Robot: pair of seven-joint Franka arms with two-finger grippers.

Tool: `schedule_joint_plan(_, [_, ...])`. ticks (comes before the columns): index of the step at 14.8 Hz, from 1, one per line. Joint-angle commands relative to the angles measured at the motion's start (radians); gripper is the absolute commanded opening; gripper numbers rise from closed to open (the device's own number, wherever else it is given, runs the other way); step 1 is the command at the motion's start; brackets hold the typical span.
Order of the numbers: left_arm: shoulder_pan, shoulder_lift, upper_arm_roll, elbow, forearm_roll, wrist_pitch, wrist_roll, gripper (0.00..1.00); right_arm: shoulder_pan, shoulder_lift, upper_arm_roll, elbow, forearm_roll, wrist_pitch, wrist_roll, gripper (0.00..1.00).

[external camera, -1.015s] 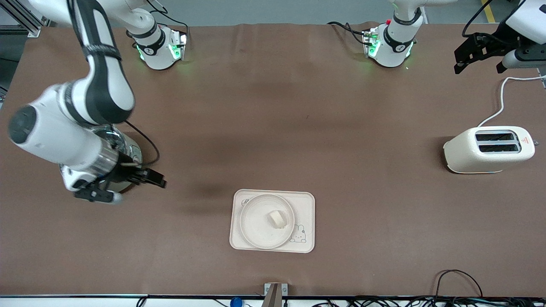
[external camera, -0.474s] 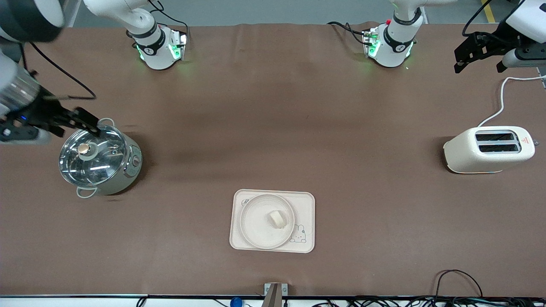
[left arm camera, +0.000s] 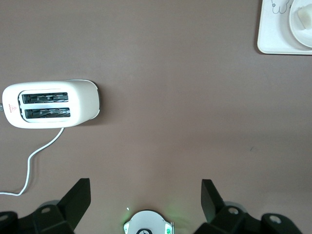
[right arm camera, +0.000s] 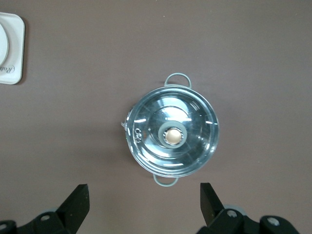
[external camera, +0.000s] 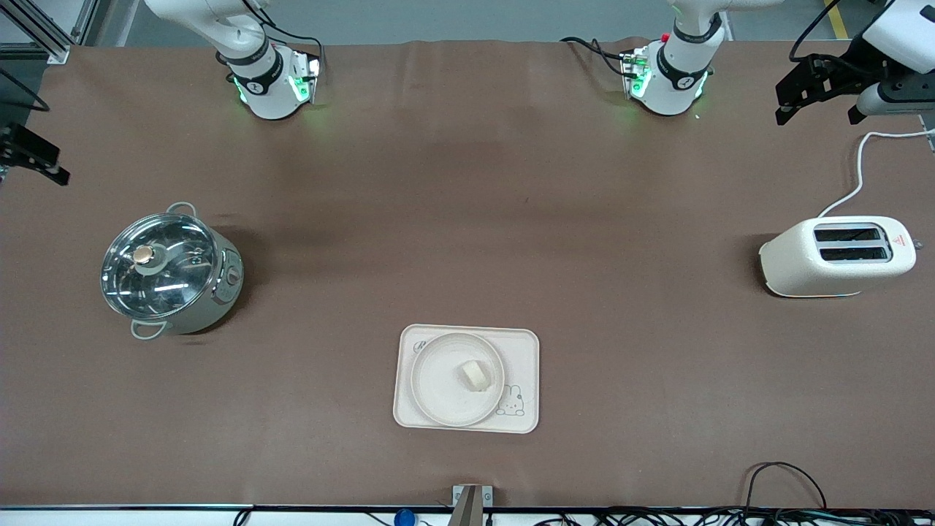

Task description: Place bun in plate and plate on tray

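- The right gripper (external camera: 33, 155) had pulled away from beside the pot (external camera: 172, 274) to the table's edge, high over it, fingers wide and empty.
- The left gripper (external camera: 818, 93) waited, spread wide, above the toaster (external camera: 838, 256).
- The bun (external camera: 475, 375) lay in the plate (external camera: 431, 380), the plate on the tray (external camera: 522, 351); the job looked finished.

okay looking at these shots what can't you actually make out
- Front view: right gripper is cut off by the frame edge.
- Both wrist views: tray and plate are cropped at the edge.
- Front view: tray lettering is partly covered by the plate.
- Toaster slot contents: too dark.
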Motion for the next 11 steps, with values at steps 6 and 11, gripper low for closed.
schedule_joint_plan(6, [0.000, 0.005, 0.001, 0.022, -0.010, -0.015, 0.015, 1.00, -0.126, -0.033, 0.216, -0.028, -0.020, -0.016, 0.081, 1.00])
schedule_joint_plan(11, [0.002, 0.003, 0.001, 0.022, -0.012, -0.015, 0.013, 1.00, -0.115, -0.031, 0.219, -0.018, -0.011, -0.034, 0.152, 1.00])
